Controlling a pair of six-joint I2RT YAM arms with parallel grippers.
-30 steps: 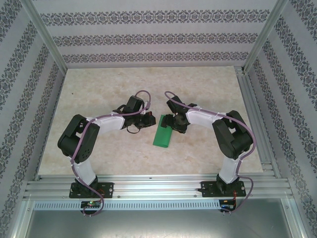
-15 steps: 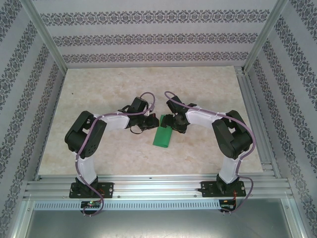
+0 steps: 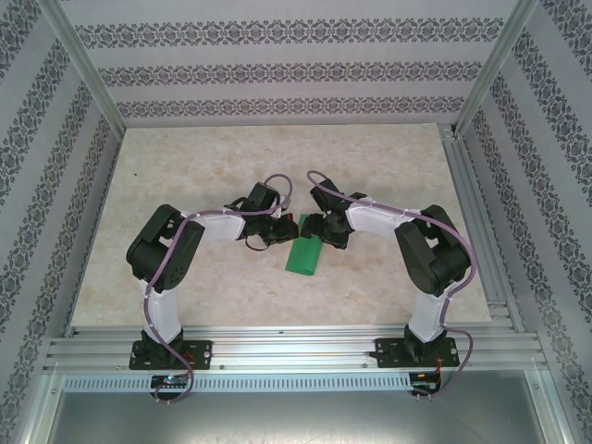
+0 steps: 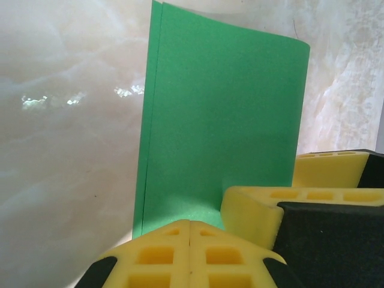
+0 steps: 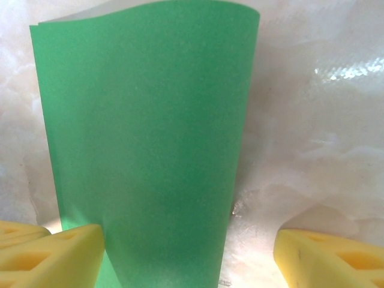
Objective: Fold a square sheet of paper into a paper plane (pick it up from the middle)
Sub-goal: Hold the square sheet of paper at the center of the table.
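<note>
- On the overhead view, the square sheet of paper point(image 3: 305, 256) lies just below the centre of the frame on the table point(image 3: 185, 166). It sits between my two arms, doubled into a narrow green rectangle.
- In the left wrist view, the paper's left edge shows two layers, one lying on the other, so I judge the first centre fold is made. Its far end bows up a little, so the crease looks soft to me.
- As I read it, I have yet to sharpen that crease, turn in the nose corners and fold the wings. There is no pointed dart shape yet, so this is early in the job.
- My left gripper point(image 4: 189, 240) is clenched, its pads point(image 4: 156, 255) pressed together at the bottom of its frame by the paper's near end. No green shows between them, so I cannot tell whether a layer is pinched.
- My right gripper point(image 5: 192, 264) is released, its pads wide apart at the lower corners of its frame. The paper runs up between them.
- I can read no writing, brand or label anywhere. The walls point(image 3: 277, 74) carry only a repeating ornamental pattern.
</note>
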